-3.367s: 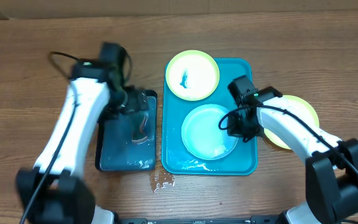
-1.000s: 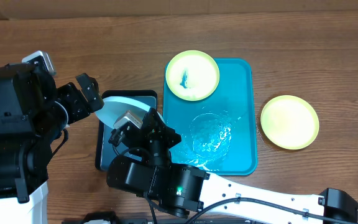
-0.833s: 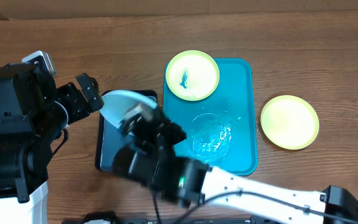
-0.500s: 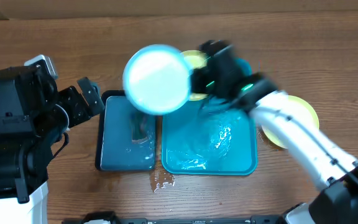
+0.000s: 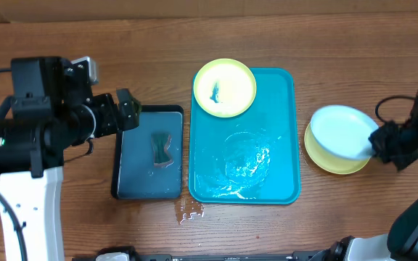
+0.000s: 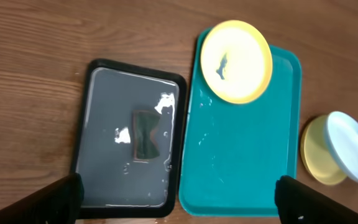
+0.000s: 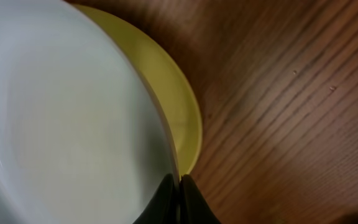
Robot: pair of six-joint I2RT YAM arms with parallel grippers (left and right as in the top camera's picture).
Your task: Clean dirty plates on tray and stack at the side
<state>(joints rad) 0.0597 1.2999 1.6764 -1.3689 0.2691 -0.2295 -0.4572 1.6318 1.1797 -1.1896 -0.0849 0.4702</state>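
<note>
The right gripper [image 7: 176,198] is clamped on the rim of the light blue plate [image 5: 342,132], fingertips pinched tight on its edge. That plate sits tilted over a clean yellow plate [image 5: 324,164] on the table [image 5: 383,65], right of the tray [image 5: 281,145]; whether the two touch is unclear. The tray is wet in the middle, and a second yellow plate with a dark smear [image 5: 225,87] lies on its far left corner, overhanging the rim. The left gripper [image 5: 125,110] hangs spread wide above a black tray [image 5: 133,181] just left of the teal one, where a dark sponge [image 5: 162,148] lies in water.
</note>
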